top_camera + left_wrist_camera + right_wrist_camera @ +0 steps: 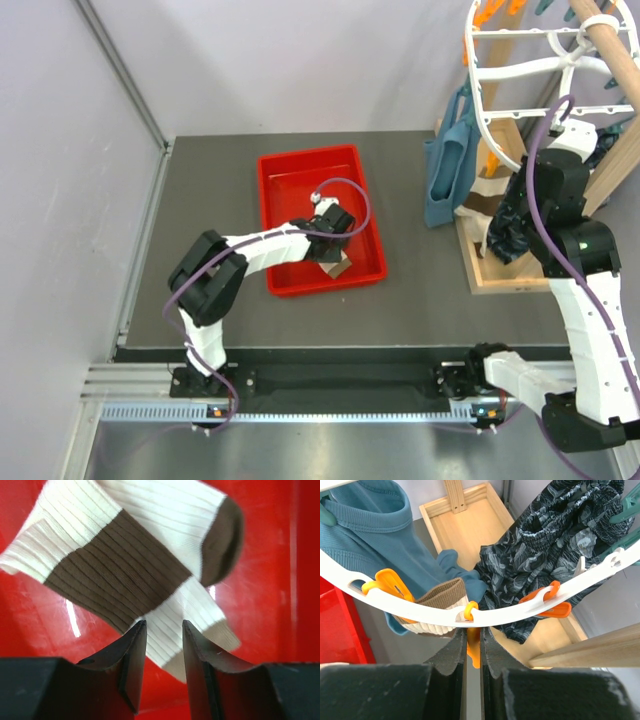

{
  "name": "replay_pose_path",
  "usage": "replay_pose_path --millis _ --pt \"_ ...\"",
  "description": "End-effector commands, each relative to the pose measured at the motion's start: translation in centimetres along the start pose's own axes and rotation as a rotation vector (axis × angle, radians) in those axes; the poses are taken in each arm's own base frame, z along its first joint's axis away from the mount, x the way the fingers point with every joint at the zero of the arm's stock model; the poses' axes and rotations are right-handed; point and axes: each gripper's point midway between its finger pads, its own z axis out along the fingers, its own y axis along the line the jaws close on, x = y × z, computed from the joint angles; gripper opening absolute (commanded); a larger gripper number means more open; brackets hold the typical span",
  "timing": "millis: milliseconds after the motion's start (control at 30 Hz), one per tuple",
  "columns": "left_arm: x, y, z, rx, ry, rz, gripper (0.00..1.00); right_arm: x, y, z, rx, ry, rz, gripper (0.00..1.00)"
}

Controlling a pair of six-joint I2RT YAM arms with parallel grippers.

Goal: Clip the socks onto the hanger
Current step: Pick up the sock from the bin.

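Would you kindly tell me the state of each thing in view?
left gripper, open over the loose sock.
right gripper, shut on an orange peg.
loose sock, lying in the red tray.
hung sock, hanging from the hanger.
teal cloth, hanging from the hanger.
navy fabric, hanging too.

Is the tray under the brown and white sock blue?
No, the tray lying under the cream and brown sock is bright red, as the left wrist view shows.
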Motion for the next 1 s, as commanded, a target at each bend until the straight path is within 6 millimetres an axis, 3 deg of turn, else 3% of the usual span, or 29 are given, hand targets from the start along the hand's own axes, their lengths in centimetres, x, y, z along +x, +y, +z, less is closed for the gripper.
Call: replay_pose_path --millis 0,167,233,333,667,800,933,967 --pt "-0.6 0.2 1.3 -0.031 -0.034 -0.011 0.39 1.3 0.2 0.0 -0.017 0.052 -0.020 0.00" --pt "-0.2 0.0 3.1 -0.054 -0.011 0.013 0.33 1.5 0.2 0.0 -0.022 0.052 -0.021 0.00" --pt "-0.2 -0.2 3.2 -0.047 -0.005 0.015 0.14 1.6 0.1 -0.1 -0.022 0.054 -0.021 0.00" --pt "-1.0 -0.6 2.1 -0.008 -0.033 0.005 0.00 1.6 0.2 -0.1 -0.024 0.055 -0.020 0.00" --pt "-7.6 -2.6 -7.3 0.198 -0.228 -0.037 0.00 1.8 0.2 -0.1 -0.027 0.058 -0.018 0.00" --pt "-8.6 -2.8 -10.1 0.271 -0.265 -0.063 0.00 2.1 0.3 0.0 -0.031 0.065 -0.019 0.00" --pt "-8.4 -5.1 -13.3 0.457 -0.255 -0.076 0.00 2.1 0.4 -0.2 -0.041 0.065 -0.016 0.00" --pt "-9.3 -6.0 -14.8 0.527 -0.291 -0.093 0.00 2.1 0.5 -0.3 -0.051 0.068 -0.014 0.00"
